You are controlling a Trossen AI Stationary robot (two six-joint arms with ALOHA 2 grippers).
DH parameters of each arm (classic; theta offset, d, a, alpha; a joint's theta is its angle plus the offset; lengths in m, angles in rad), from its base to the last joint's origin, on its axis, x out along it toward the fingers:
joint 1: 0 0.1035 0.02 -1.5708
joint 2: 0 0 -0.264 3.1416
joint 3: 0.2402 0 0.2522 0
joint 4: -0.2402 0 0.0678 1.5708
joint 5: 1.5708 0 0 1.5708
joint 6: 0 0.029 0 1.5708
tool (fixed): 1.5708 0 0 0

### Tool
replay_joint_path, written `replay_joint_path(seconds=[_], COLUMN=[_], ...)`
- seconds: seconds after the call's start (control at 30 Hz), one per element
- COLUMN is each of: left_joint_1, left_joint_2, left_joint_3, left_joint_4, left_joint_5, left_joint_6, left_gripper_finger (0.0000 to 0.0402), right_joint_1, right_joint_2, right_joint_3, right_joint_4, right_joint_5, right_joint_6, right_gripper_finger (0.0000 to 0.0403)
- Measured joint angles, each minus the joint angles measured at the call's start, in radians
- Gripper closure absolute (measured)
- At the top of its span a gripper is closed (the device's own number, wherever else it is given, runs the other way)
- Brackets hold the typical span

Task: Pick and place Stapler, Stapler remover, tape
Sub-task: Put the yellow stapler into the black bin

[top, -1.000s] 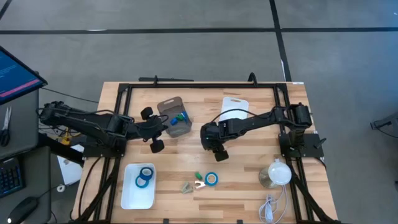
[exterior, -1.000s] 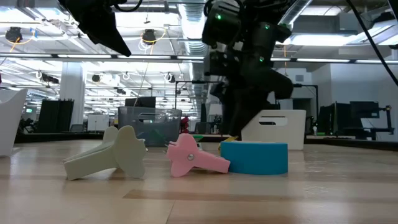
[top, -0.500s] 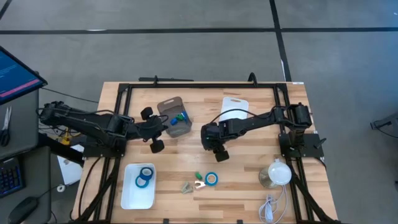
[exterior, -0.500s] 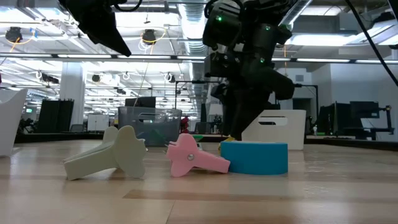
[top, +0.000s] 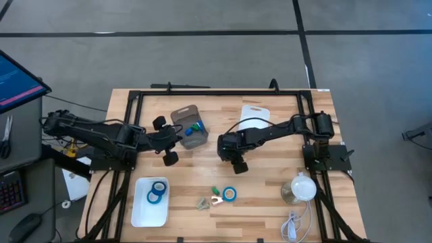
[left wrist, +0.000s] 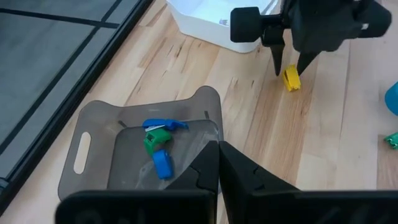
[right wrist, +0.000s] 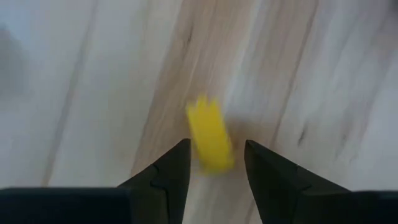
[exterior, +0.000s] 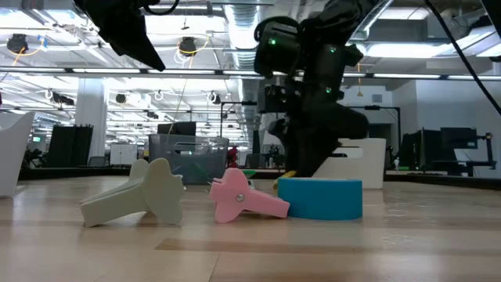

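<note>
A small yellow stapler lies flat on the wooden table near its middle. My right gripper (right wrist: 216, 144) hangs just above it, pointing down and open, one finger on each side, not touching as far as I can see. The left wrist view shows the same: right gripper (left wrist: 290, 65) over the yellow piece (left wrist: 290, 79). A blue tape roll (top: 229, 194) lies flat nearer the front, beside a pink remover (exterior: 243, 196) and a grey-green one (exterior: 141, 192). My left gripper (top: 177, 133) hovers shut over a grey tray (top: 182, 116).
The grey tray holds small blue and green pieces (left wrist: 158, 140). A white tray (top: 142, 214) at the front left holds blue tape rolls (top: 158, 191). A white bin stands at the back, and a white lamp-like thing (top: 300, 189) at the front right.
My right gripper has sunk a little toward the yellow stapler, still open. The left arm has kept still.
</note>
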Motion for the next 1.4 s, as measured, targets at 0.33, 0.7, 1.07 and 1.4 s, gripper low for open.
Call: replay_joint_path(seconds=[0.33, 0.7, 1.07, 1.4], left_joint_1=[0.0, 0.0, 0.0, 0.0], left_joint_2=[0.0, 0.0, 0.0, 0.0], left_joint_3=[0.0, 0.0, 0.0, 0.0], left_joint_4=[0.0, 0.0, -0.001, -0.001], left_joint_5=[0.0, 0.0, 0.0, 0.0], left_joint_6=[0.0, 0.001, 0.007, 0.006], left_gripper_finger=[0.04, 0.04, 0.04, 0.04], right_joint_1=[0.002, -0.007, -0.072, -0.128], right_joint_2=[0.05, 0.007, 0.008, 0.007], right_joint_3=[0.006, 0.047, 0.252, 0.333], right_joint_4=[0.037, 0.023, 0.033, 0.168], right_joint_5=[-0.011, 0.011, 0.016, 0.01], right_joint_6=[-0.007, -0.019, -0.079, -0.081], right_gripper_finger=[0.0292, 0.0355, 0.0346, 0.0345])
